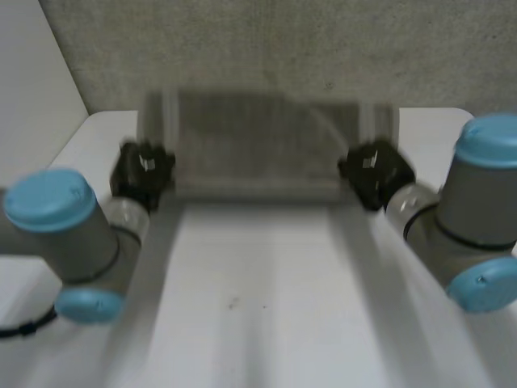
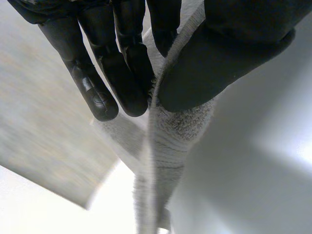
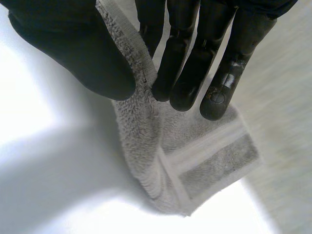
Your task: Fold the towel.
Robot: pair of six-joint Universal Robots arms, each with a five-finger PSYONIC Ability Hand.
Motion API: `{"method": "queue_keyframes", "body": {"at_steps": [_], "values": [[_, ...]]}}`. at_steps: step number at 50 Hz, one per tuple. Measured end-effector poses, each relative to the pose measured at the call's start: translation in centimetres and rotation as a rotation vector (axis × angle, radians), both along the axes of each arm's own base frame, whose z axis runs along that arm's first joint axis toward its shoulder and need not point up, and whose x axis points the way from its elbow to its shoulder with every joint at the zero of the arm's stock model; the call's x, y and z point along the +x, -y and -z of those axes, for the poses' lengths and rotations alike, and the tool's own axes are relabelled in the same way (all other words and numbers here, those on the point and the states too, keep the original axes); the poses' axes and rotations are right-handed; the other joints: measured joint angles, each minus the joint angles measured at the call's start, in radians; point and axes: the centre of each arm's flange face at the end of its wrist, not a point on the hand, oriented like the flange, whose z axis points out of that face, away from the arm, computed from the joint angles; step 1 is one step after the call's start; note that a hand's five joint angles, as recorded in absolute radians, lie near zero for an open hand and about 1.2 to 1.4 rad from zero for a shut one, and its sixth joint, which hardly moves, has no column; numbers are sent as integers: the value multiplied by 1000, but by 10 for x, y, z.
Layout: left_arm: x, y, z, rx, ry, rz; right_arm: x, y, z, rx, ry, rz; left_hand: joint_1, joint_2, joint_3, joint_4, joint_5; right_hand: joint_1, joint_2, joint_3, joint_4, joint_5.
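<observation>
One towel [image 1: 258, 145], two hands [image 1: 141, 171] [image 1: 373, 171], one table [image 1: 266, 291]

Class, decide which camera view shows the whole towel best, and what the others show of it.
The head view: the towel stretches between the left hand and right hand. The left wrist view shows its pinched edge; the right wrist view shows its banded corner by the pinch.

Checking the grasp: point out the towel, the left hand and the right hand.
towel [image 1: 258, 149], head view, middle of the cloth.
left hand [image 2: 229, 61], left wrist view, its thumb.
right hand [image 3: 73, 48], right wrist view, its thumb.
</observation>
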Motion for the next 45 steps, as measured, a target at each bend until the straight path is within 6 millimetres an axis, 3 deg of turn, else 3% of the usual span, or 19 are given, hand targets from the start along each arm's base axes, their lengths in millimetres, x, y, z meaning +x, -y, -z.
{"method": "queue_keyframes", "body": {"at_steps": [1, 2, 5, 9, 15, 17, 20, 21, 33, 38, 45], "values": [[0, 0, 0, 0, 0, 0, 0, 0, 0, 0, 0, 0, 0, 0, 0, 0, 0, 0, 0, 0, 0, 0], [6, -15, 27, 91, 46, 2, -4, -7, 29, 125, -55, 1, 0, 0, 0, 0, 0, 0, 0, 0, 0, 0], [11, -28, 45, 161, 83, 6, -8, -12, 45, 204, -88, 4, 0, 0, 0, 0, 0, 0, 0, 0, 0, 0], [16, -42, 55, 221, 118, 10, -11, -18, 57, 282, -111, 3, 0, 0, 0, 0, 0, 0, 0, 0, 0, 0], [21, -53, 43, 232, 126, 11, -14, -26, 44, 286, -92, -11, 0, 0, 0, 0, 0, -3, -60, -57, -68, -41], [22, -58, 38, 231, 125, 13, -16, -28, 35, 268, -78, -14, 0, 0, 0, 0, 0, -234, -343, -325, -337, -293], [23, -65, 33, 231, 125, 19, -19, -31, 25, 247, -66, -14, 0, 0, 0, 0, 0, -291, -411, -395, -407, -365], [24, -69, 31, 232, 126, 24, -20, -32, 19, 233, -59, -13, 0, 0, 0, 0, 0, -455, -590, -603, -617, -591], [28, -96, 27, 253, 143, 49, -13, -29, -23, 88, -31, -128, 0, 0, 0, 0, 0, -506, -661, -670, -687, -669], [30, -99, 29, 261, 148, 48, -3, -20, -21, 56, -69, -226, 0, 0, 0, 0, 0, -506, -661, -670, -687, -670], [31, -101, 30, 267, 151, 44, 8, -4, 0, 40, -166, -334, 0, 0, 0, 0, 0, -506, -661, -670, -687, -670]]}}
